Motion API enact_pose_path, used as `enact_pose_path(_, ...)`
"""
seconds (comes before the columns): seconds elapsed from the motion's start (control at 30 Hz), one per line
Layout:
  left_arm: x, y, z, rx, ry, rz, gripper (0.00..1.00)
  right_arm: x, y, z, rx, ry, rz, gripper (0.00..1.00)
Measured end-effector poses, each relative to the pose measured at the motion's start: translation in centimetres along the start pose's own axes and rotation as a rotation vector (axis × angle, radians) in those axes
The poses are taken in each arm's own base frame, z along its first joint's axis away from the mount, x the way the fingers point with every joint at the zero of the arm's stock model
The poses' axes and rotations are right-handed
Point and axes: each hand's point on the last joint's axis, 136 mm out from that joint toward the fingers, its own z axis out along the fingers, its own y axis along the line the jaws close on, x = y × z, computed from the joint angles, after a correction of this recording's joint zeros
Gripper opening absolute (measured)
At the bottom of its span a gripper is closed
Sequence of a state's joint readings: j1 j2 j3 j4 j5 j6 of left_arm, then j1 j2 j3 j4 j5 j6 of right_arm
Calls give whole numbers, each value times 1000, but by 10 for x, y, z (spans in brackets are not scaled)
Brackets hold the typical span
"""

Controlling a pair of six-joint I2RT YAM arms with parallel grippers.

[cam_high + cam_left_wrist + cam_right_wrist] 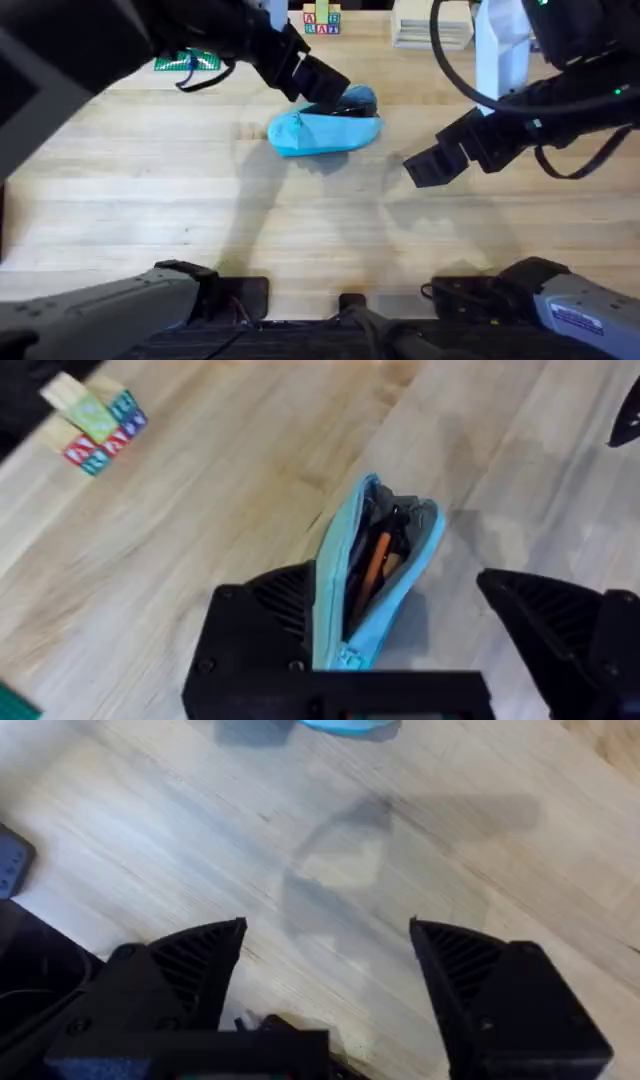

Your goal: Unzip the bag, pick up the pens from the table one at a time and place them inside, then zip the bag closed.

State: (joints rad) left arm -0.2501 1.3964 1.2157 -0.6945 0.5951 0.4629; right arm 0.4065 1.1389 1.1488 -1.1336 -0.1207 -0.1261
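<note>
The light blue bag (322, 132) lies on the table (150, 200) at the far middle, its zipper open. In the left wrist view the bag (332, 575) gapes, and inside it lie a pen with an orange barrel (374, 563) and dark pen shapes (398, 525). My left gripper (400, 615) is open and hangs well above the bag, not touching it. From overhead, the left gripper (328, 90) hangs over the bag's far edge. To the right of the bag, my right gripper (432, 165) stands open over bare wood, and this gripper (328, 955) holds nothing.
Coloured letter blocks (321, 20) sit at the far edge behind the bag, also seen as blocks (95, 422) in the left wrist view. A green item (185, 62) lies far left and a white stack (430, 25) far right. Bare wood stretches in front of the bag.
</note>
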Motion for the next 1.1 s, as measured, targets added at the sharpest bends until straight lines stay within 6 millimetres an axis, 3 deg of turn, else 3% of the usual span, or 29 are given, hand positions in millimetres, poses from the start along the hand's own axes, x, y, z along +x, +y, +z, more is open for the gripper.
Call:
enact_pose_path(0.17, 1, -7, -28, -76, 16, 12, 995, 0, 0, 0, 0, 0, 0, 998)
enact_pose_path(0.7, 43, -28, -105, -305, 163, 17, 994, 0, 0, 0, 0, 0, 0, 998)
enact_pose_path(0.87, 58, -32, -120, -354, 211, 13, 994, 0, 0, 0, 0, 0, 0, 998)
enact_pose_path(1.1, 63, -40, -137, -388, 205, 18, 994, 0, 0, 0, 0, 0, 0, 998)
